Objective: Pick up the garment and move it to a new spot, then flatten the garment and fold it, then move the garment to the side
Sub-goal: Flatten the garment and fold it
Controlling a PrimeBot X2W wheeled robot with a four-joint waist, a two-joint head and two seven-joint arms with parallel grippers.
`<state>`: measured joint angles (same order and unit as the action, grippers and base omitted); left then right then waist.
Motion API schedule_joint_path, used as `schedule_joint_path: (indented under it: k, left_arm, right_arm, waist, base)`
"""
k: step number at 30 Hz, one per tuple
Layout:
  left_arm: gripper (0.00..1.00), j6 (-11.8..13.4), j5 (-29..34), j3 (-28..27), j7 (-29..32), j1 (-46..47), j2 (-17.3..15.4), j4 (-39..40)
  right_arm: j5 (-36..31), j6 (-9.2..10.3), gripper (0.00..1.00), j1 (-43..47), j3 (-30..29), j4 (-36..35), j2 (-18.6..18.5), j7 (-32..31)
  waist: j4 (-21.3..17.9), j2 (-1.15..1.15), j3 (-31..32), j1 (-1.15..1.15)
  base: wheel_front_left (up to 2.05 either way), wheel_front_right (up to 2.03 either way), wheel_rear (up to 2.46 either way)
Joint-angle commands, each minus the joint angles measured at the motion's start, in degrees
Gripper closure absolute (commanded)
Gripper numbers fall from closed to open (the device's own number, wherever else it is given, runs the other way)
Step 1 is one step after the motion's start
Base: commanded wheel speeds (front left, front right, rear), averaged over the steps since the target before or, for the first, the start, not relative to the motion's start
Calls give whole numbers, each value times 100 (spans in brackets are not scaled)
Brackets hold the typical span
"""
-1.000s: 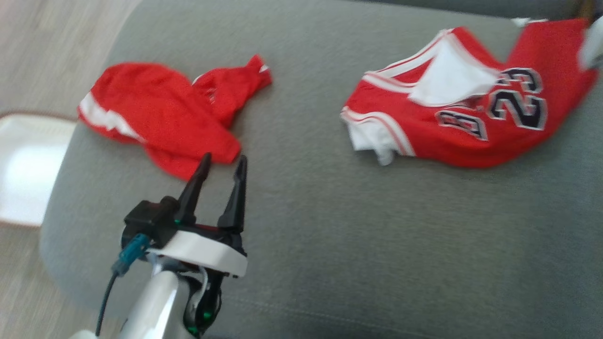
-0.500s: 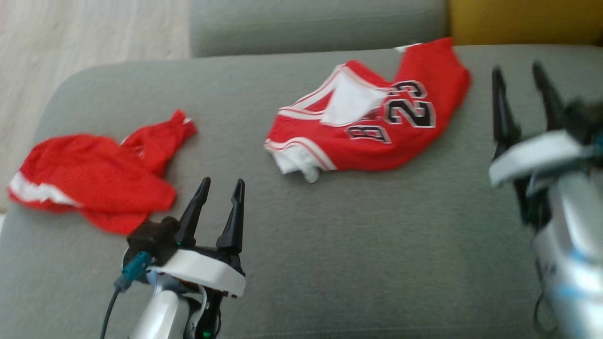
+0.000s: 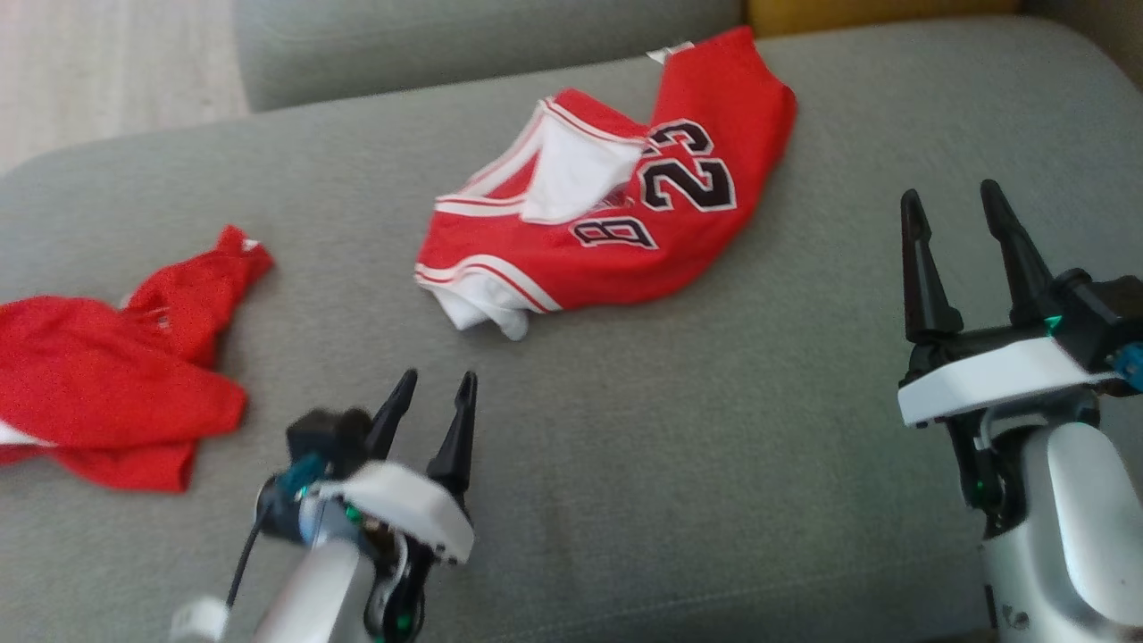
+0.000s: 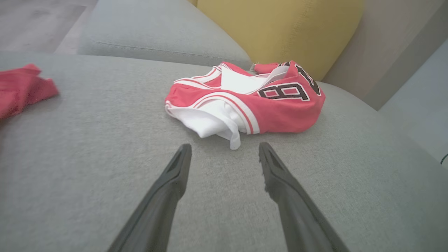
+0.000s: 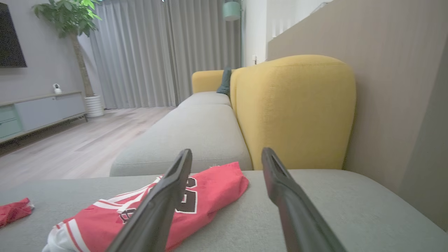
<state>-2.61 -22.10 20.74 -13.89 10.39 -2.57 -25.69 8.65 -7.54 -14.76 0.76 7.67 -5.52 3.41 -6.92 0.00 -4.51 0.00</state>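
The garment, a crumpled red jersey (image 3: 625,259) with white trim and the number 23, lies at the back middle of the grey sofa cushion (image 3: 714,446). My left gripper (image 3: 438,379) hovers open a short way in front of its white hem, nothing between the fingers. In the left wrist view the jersey (image 4: 287,112) lies just beyond the left gripper (image 4: 224,146). My right gripper (image 3: 949,192) stands open to the jersey's right, well apart from it. From the right wrist, the jersey (image 5: 217,185) shows partly behind the left finger of the right gripper (image 5: 226,150).
A second red garment (image 3: 107,393) lies bunched at the cushion's left edge. A yellow backrest (image 5: 294,112) rises behind the jersey, with another grey cushion (image 3: 446,45) beyond. Wood floor (image 3: 89,71) lies past the sofa's left side.
The head camera has swung right, so the jersey now sits near the picture's centre and the right gripper has come into view. Both garments lie as before; both grippers stay open.
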Motion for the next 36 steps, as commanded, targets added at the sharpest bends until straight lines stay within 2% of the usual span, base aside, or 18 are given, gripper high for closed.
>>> schedule_joint_path:
  k: [1,7,11,20,21,22,29,36]
  left_arm:
    - [0,-39,57,-113,28,518,-37,-28]
    - [0,-70,87,-97,203,1303,-66,-1018]
    - [0,44,137,-136,319,1747,-148,-1646]
    - [0,23,69,-224,93,2298,-172,-2483]
    - [56,-13,57,-221,56,2327,-166,-2522]
    - [100,-38,49,-221,19,2359,-161,-2546]
    - [100,-215,57,-205,-103,2335,-125,-2314]
    - [100,-184,91,-679,-109,1824,-123,-1042]
  right_arm:
    - [-50,5,0,-36,72,-310,54,-65]
    - [-116,5,0,25,92,-718,134,-219]
    - [-118,5,0,14,84,-840,178,-250]
    - [-196,5,0,3,48,-906,213,-228]
    - [-203,5,0,2,35,-906,216,-226]
    - [-214,5,0,2,20,-906,219,-223]
    - [-312,5,0,57,-7,-762,236,-197]
    - [-379,5,0,171,22,-471,243,-172]
  waist:
    - [-176,0,-183,0]
    - [-458,0,-560,0]
    - [-600,0,-784,0]
    - [-678,0,-969,0]
    - [-667,0,-972,0]
    - [-646,0,-979,0]
    - [-404,0,-788,0]
    - [-128,0,-377,0]
  base:
    - [0,0,0]
    - [0,0,0]
    - [0,0,0]
    - [0,0,0]
    - [0,0,0]
    - [0,0,0]
    - [0,0,0]
    - [0,0,0]
